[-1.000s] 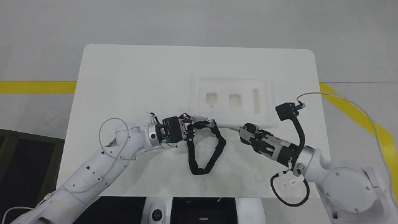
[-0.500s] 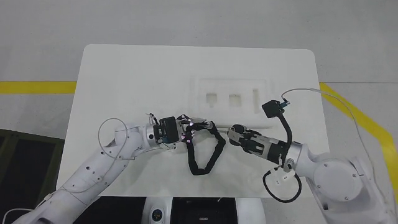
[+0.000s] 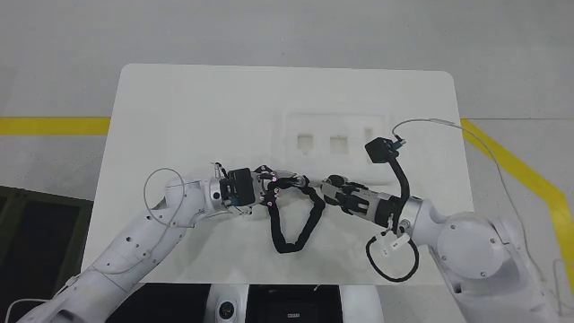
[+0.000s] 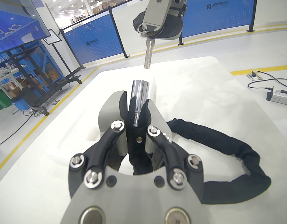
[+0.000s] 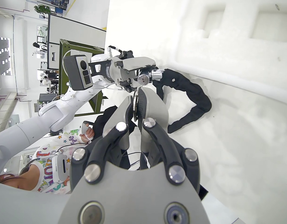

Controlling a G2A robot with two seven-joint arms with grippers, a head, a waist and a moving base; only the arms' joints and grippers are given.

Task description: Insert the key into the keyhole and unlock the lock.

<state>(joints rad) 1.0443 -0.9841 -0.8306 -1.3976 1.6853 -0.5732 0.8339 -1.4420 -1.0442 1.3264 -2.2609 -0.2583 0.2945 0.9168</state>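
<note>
While the left gripper (image 4: pixel 136 103) pinches the shiny chrome lock cylinder (image 4: pixel 139 99) between its two black-padded fingers, the cylinder's free end points straight at the other arm. This hold seems meant to keep the lock steady and its opening facing the key. From the right wrist view, that end shows as a small round metal face with the keyhole (image 5: pixel 142 79) at its centre, turned squarely towards the approaching tool.

The right gripper (image 4: pixel 155 27) is pressed together on the dark head of a slim silver metal key (image 4: pixel 148 54). A small wire ring hangs at the head, and the blade sticks out beyond the fingertips. Gripping the head probably leaves the whole blade free to slide in. The blade's tip is near the cylinder's end, roughly in line with it, but apart from it, so the key is not yet inserted.

Behind the held cylinder, a chain in a black fabric sleeve (image 4: pixel 227 145) trails in a loose loop across the white rounded table (image 3: pixel 179 108). Just beyond it lies a white foam tray (image 3: pixel 285 135) with rectangular recesses.

No writing can be made out on the key or the lock. Blue barrier panels (image 4: pixel 227 17) past the table carry a dark logo and word.
</note>
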